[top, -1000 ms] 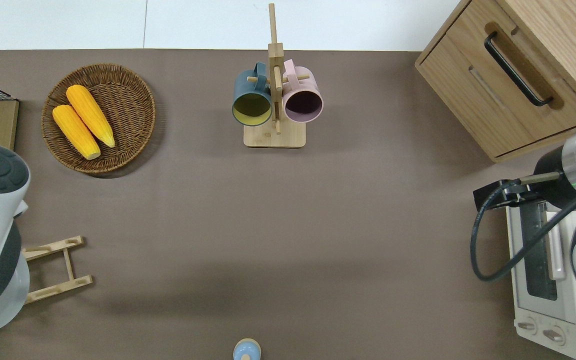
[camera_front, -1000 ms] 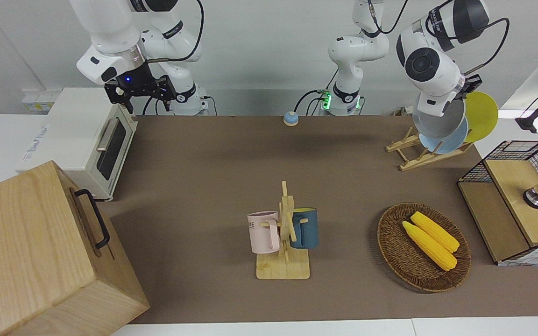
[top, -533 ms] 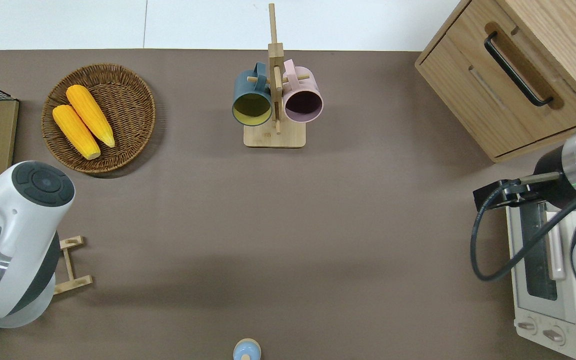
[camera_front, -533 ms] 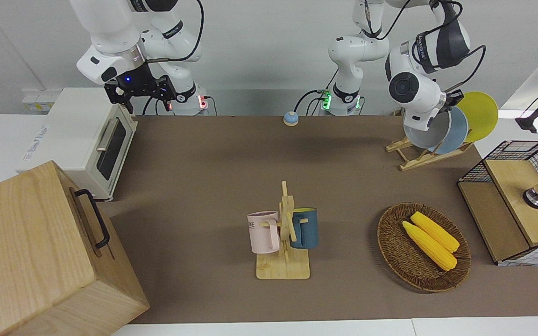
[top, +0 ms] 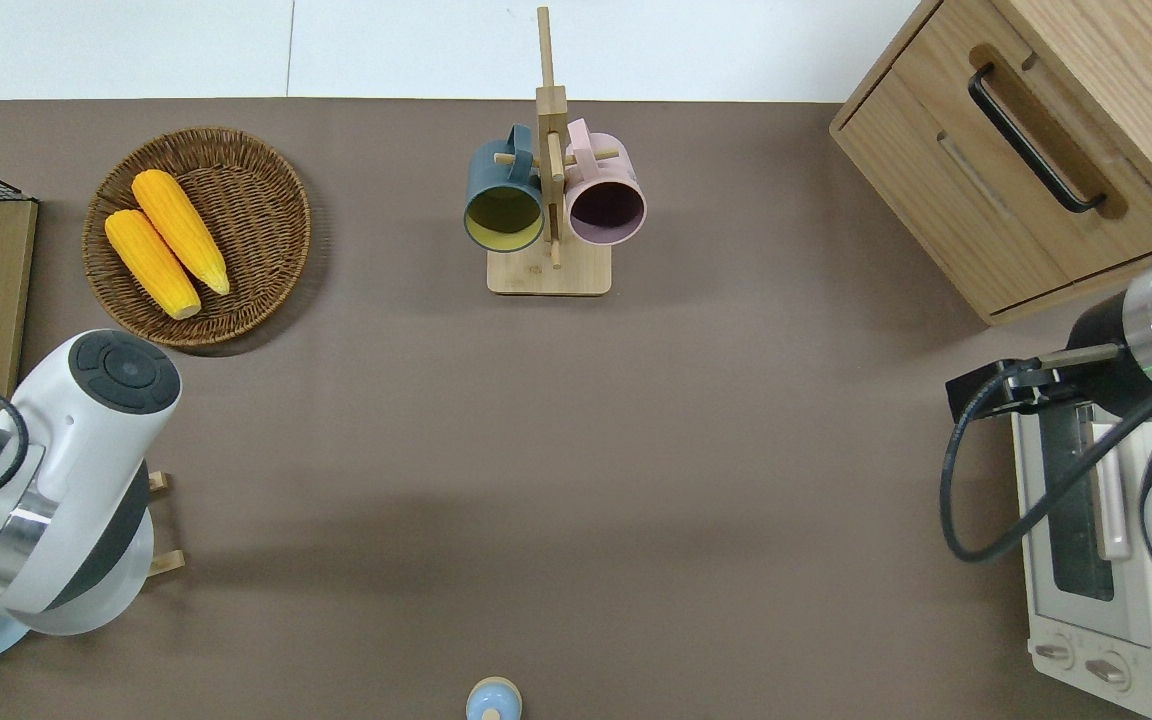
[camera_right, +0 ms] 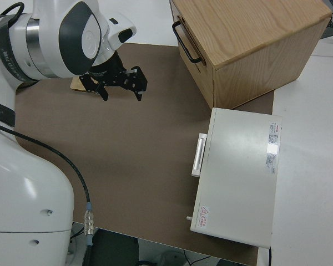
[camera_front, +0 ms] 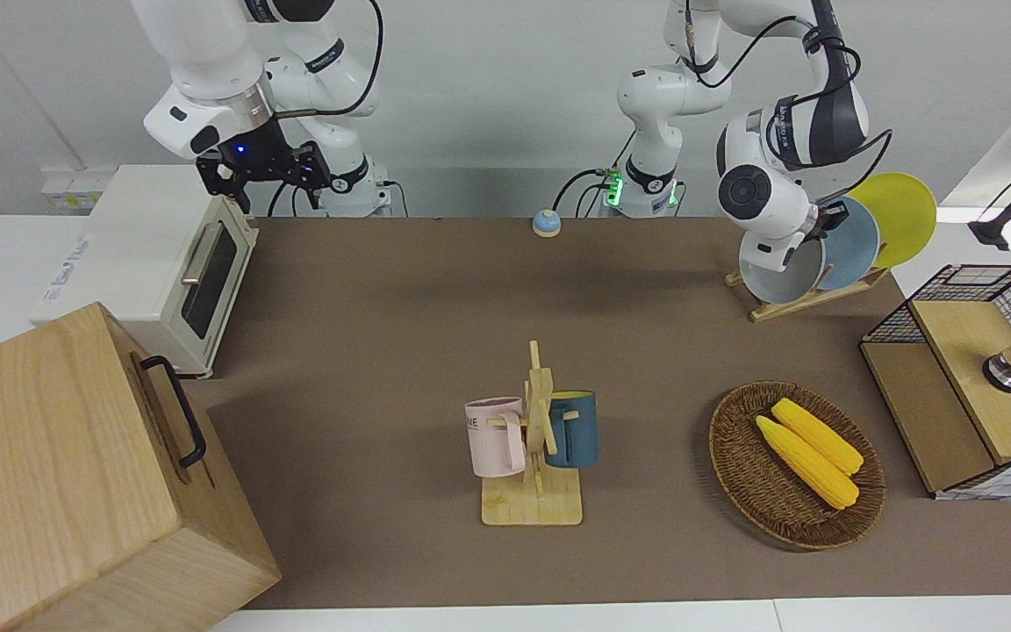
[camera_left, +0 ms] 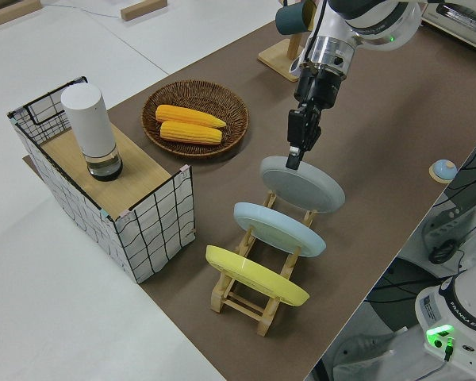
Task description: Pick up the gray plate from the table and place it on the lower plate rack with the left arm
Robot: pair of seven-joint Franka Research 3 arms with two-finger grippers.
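Observation:
The gray plate (camera_left: 303,184) stands slanted on the lower plate rack (camera_left: 252,306), in the slot nearest the right arm's end, beside a sky-blue plate (camera_left: 279,229) and a yellow plate (camera_left: 256,276). My left gripper (camera_left: 297,156) is shut on the gray plate's upper rim. In the front view the gray plate (camera_front: 776,277) hangs below the left wrist, its lower edge at the rack (camera_front: 788,304). From overhead the left arm covers most of the rack (top: 164,566). The right gripper (camera_right: 120,87) is open and parked.
A wicker basket (camera_front: 738,465) with two corn cobs lies farther from the robots than the rack. A wire basket (camera_front: 962,290) holds a wooden shelf and a white cylinder. A mug stand (camera_front: 534,439), wooden cabinet (camera_front: 75,474), toaster oven (camera_front: 154,263) and small blue bell (camera_front: 546,223) also stand on the table (camera_front: 383,307).
The left arm has carried the gray plate down and toward the right arm's end, from in front of the blue plate to the rack's lowest slot. The right arm has not moved.

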